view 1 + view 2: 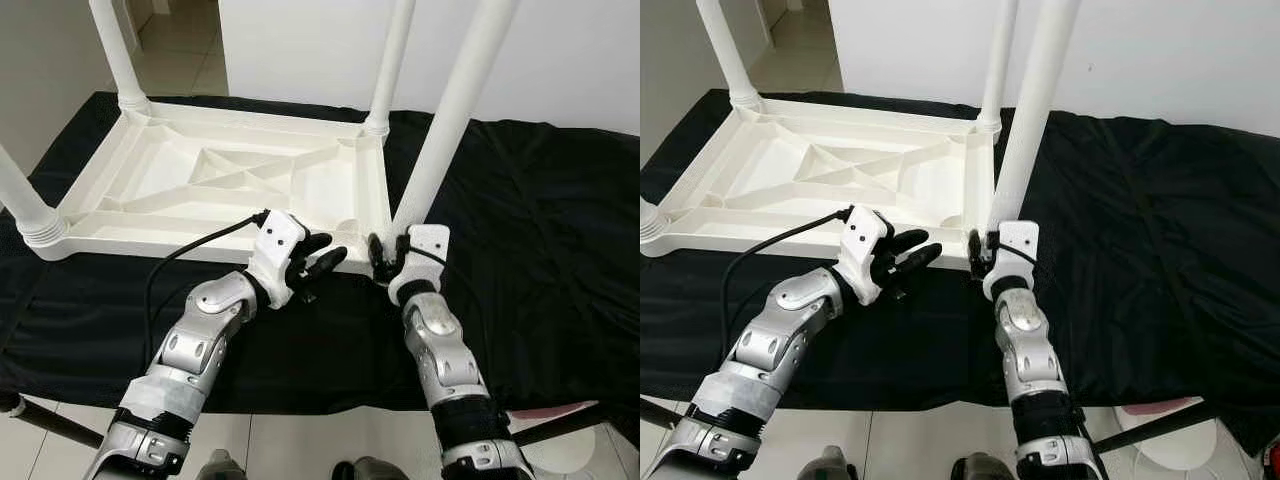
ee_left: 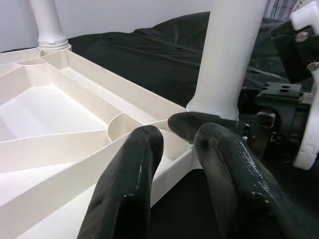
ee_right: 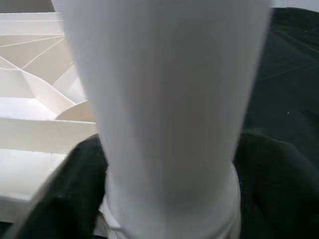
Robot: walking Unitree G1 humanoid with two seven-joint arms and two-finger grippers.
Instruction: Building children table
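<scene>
Left eye view gives me the clearest layout: the white children's tabletop (image 1: 215,185) lies upside down on a counter covered with a black cloth (image 1: 530,230), its ribbed underside facing up. I see legs standing up from its corners: one at the far left (image 1: 115,50), one at the far right (image 1: 392,65), one at the near left (image 1: 22,205), and the near-right leg (image 1: 455,105), which leans slightly to the right as it rises out of the frame.

My right hand (image 1: 393,255) is at the base of that near-right leg, and in the right wrist view I see the white tube (image 3: 169,109) sitting between the two dark fingers (image 3: 70,189), one on each side, so the hand is pinching the leg just above its socket.

My left hand (image 1: 318,258) is just beside it, at the tabletop's near edge close to the same corner. In the left wrist view its fingers (image 2: 132,189) are spread, with the rim of the tabletop (image 2: 169,167) passing under them; they grip nothing. One fingertip reaches near the foot of the leg (image 2: 227,59).

A black cable (image 1: 190,250) runs from the left hand's wrist back over the cloth. Pale floor tiles (image 1: 300,440) show below the counter's near edge.
</scene>
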